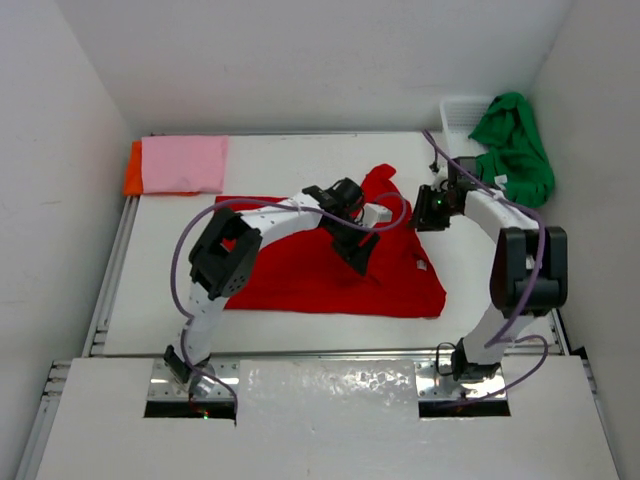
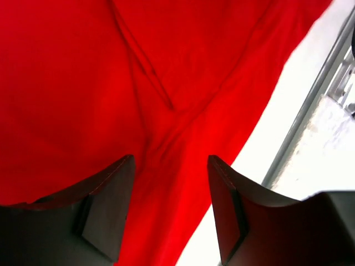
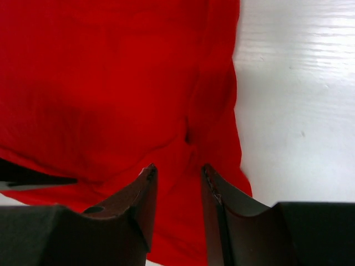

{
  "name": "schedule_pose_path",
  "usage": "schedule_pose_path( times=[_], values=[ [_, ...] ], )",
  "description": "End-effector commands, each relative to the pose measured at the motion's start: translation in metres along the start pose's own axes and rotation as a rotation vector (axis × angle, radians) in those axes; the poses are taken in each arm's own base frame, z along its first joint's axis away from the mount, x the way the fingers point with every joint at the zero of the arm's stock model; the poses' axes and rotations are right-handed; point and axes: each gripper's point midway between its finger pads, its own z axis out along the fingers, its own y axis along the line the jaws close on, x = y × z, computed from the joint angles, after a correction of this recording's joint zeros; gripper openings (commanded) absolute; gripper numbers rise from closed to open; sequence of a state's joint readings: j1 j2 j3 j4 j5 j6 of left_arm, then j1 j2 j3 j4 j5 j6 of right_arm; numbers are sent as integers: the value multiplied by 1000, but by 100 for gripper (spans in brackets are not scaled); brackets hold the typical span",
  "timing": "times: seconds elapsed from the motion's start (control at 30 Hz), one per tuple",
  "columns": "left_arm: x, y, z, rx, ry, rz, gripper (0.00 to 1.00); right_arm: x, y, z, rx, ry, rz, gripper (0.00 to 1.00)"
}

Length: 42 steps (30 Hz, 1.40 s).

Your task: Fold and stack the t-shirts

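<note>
The red t-shirt (image 1: 320, 270) lies spread on the table's middle, with a sleeve (image 1: 378, 182) bunched up at its far edge. My left gripper (image 1: 357, 256) hovers over the shirt's middle, open, with red cloth (image 2: 166, 83) filling the left wrist view (image 2: 171, 158). My right gripper (image 1: 418, 213) is at the shirt's right edge, closing, low over a creased fold (image 3: 191, 133) in the right wrist view (image 3: 177, 166). A folded pink t-shirt (image 1: 183, 164) lies on the orange t-shirt (image 1: 132, 170) at the far left. The green t-shirt (image 1: 515, 150) hangs crumpled over the basket.
A white mesh basket (image 1: 458, 112) stands at the far right corner under the green shirt. White walls close in the table on three sides. A metal rail (image 1: 110, 290) runs along the left edge, and another rail (image 2: 310, 111) shows in the left wrist view.
</note>
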<state>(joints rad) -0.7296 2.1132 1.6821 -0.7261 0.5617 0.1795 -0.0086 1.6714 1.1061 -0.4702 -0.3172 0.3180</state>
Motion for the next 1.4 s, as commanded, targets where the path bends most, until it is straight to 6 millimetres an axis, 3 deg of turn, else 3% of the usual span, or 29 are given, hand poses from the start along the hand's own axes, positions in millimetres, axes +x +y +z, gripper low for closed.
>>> schedule_pose_path(
  times=[0.0,0.1,0.2,0.37,0.47,0.6,0.83,1.13,1.37],
  values=[
    [-50,-34,-10,89,-160,7,53,-15,15,14,-102,9,-26,35],
    [-41,-51,14,112,-126,17,53,-10,8,25,-89,29,-7,35],
    [-35,-53,26,112,-113,13,53,-7,4,29,-75,38,-5,35],
    [-26,-46,42,86,-79,-9,49,6,20,42,-95,78,-53,34],
    [-14,-41,55,58,-32,-24,47,13,12,46,-58,96,-56,28],
    [-10,-32,59,-4,-13,-29,46,17,7,48,-35,113,-58,27],
    [-23,-13,41,-167,-41,19,45,14,6,49,-36,104,-60,27],
    [-12,-29,64,-54,-11,-14,45,16,14,49,-59,109,-71,16],
    [-24,-20,63,-105,-35,3,24,18,13,49,-57,110,-76,4]
  ],
)
